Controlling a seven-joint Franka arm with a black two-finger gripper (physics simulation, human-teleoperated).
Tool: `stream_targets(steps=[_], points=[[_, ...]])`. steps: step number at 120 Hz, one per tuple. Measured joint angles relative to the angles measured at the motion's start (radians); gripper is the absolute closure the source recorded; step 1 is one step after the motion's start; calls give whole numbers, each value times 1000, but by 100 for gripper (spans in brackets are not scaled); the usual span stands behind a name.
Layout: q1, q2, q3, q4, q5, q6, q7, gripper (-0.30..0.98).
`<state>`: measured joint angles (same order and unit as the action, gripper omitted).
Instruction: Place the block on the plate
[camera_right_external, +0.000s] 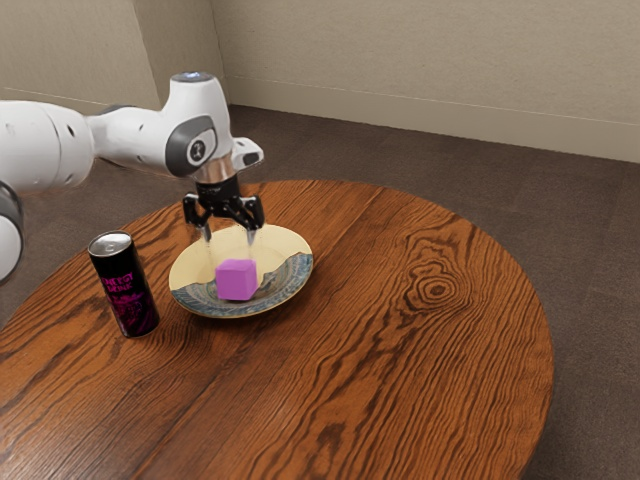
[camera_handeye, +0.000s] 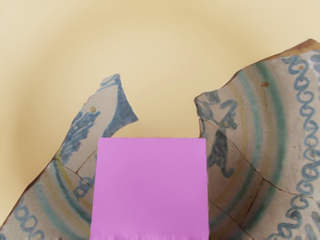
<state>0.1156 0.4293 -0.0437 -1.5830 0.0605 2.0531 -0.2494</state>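
Maybe risking a bump to the block (camera_right_external: 237, 281), by dropping lower or sliding sideways with the fingers so near its top. Maybe risking a tip or a skid over the plate (camera_right_external: 286, 246), by brushing one side of the block while going up. Maybe risking a knock to the can (camera_right_external: 126, 287), by swinging low toward the exterior view's left. So probably needing a slow trip straight up first. Reaching in from the exterior view's left with the arm (camera_right_external: 140, 138), and bending down at the end. Pointing the gripper (camera_right_external: 230, 242) down, hanging low over the plate and just above the block. Spreading the fingers apart and pinching nothing. Showing the block sitting on the plate, near the middle, so seeming to be needing only a gentle move away
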Motion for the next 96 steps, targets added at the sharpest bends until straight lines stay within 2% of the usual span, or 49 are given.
stream_targets(steps=[17,46,96], points=[[-22,-112,-8,-47,-2,-29,-1,2],[-31,-291,-88,-62,-9,-175,-1,1],[-32,-473,-193,-26,-42,-430,10,0]])
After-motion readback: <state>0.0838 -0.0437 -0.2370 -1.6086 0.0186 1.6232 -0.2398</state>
